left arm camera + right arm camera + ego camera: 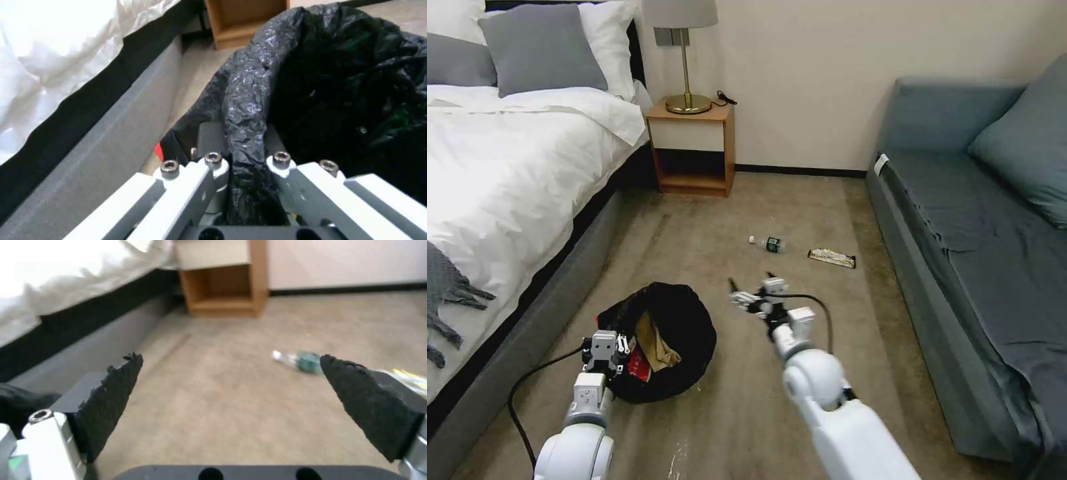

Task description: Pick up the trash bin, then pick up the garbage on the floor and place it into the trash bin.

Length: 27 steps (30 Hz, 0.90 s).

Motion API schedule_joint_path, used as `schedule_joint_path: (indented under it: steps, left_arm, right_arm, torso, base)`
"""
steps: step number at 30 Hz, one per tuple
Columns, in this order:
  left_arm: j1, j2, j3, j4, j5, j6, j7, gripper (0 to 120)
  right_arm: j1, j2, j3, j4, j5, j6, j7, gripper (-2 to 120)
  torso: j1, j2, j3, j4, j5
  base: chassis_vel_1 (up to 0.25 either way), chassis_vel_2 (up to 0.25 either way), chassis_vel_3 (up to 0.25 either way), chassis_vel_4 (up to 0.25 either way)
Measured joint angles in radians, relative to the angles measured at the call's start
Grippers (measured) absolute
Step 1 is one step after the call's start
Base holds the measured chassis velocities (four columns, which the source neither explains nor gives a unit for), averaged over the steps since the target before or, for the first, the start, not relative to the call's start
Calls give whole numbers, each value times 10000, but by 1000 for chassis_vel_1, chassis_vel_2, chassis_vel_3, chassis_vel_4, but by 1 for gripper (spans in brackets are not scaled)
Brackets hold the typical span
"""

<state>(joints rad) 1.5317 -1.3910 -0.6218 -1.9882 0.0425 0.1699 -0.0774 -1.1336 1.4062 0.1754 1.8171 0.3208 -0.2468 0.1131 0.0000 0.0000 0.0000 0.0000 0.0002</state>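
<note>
Crinkled glossy black plastic lines the small round trash bin (677,347), whose rim the left gripper (606,349) pinches, jaws closed on the bag, near the grey upholstered bed base (527,333). Inside lie a red snack packet (639,366) and tan-brown paper packaging (657,343). Out on the short-pile beige carpet (727,220), toward the wooden nightstand (694,147), rest a small clear green-labelled bottle (768,243) and a long yellow-white wrapper (831,257). The right gripper (750,285) hovers over the carpet, rough black pads (113,396) spread wide apart.
</note>
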Motion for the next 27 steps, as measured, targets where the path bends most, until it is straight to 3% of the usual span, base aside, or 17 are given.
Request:
schedule_joint_path:
  steps: [13, 27]
  left_arm:
    - [-33, 258, -26, 90, -329, -308, 5, 4]
    - [183, 504, -212, 204, -444, -696, -30, 4]
  right_arm:
    - [-2059, -712, 2197, 675, 289, -11, 270, 100]
    - [-3054, -313, 2748, 513, -551, 477, 220, 100]
  torso:
    - [0, 0, 0, -1, -1]
    - [0, 0, 0, 0, -3]
  base:
    - [0, 0, 0, 0]
    - [0, 0, 0, 0]
